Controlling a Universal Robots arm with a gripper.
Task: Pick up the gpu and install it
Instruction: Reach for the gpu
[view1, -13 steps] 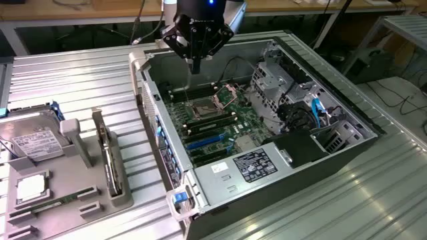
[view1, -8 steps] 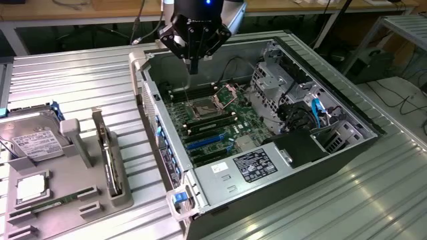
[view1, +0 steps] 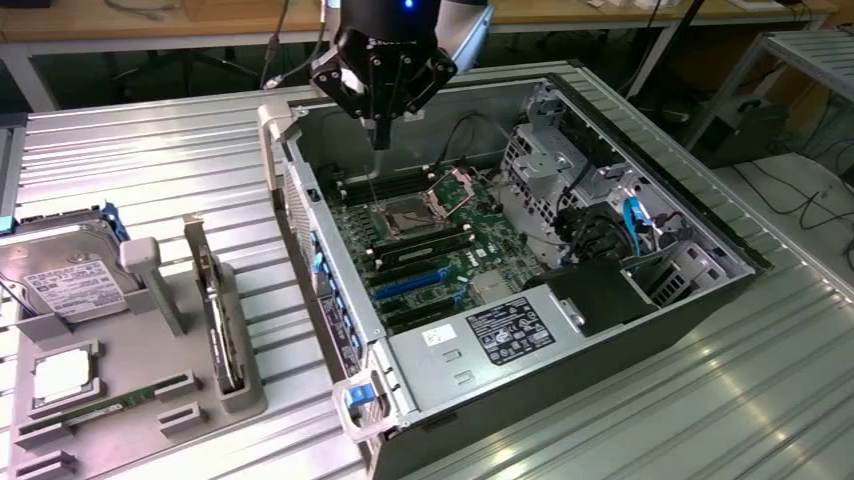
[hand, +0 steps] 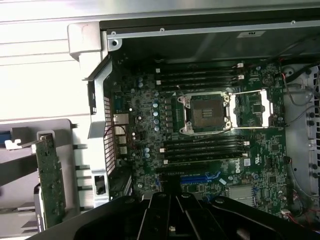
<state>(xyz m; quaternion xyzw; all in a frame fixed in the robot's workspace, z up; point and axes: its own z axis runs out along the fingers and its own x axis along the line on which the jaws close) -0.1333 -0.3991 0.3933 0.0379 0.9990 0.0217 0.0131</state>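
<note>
Gpu (view1: 220, 315) standing on its long edge in a slot of a grey holder (view1: 247, 400), on the ribbed metal table (view1: 160, 160) at the exterior view's left. It is a thin card, and nothing is touching it. In the wrist view the gpu (hand: 50, 182) shows as a narrow green circuit board studded with small parts, just outside the computer case.

Beside it, further to the exterior view's left, a silver hard drive (view1: 60, 280) with a white label leans in another grey stand. A slim green memory stick (view1: 114, 405) lies flat in a tray near the front edge of the table.

To the exterior view's right of the holder sits an open computer case (view1: 441, 385), lying on its side with the motherboard (view1: 441, 250) facing up. On the board (hand: 145, 150) are an open processor socket (view1: 400, 213) with a metal frame (hand: 207, 112), rows of dark memory slots and blue expansion slots (view1: 407, 285) (hand: 200, 177). A silver power supply with a label and blue cables fill the case's far side.

The robot's black hand (view1: 380, 135) hangs over the back end of the case, above the motherboard and well apart from the gpu. Its fingers are closed together and hold nothing. In the wrist view the hand (hand: 167, 217) sits dark in the foreground above the blue slots.
</note>
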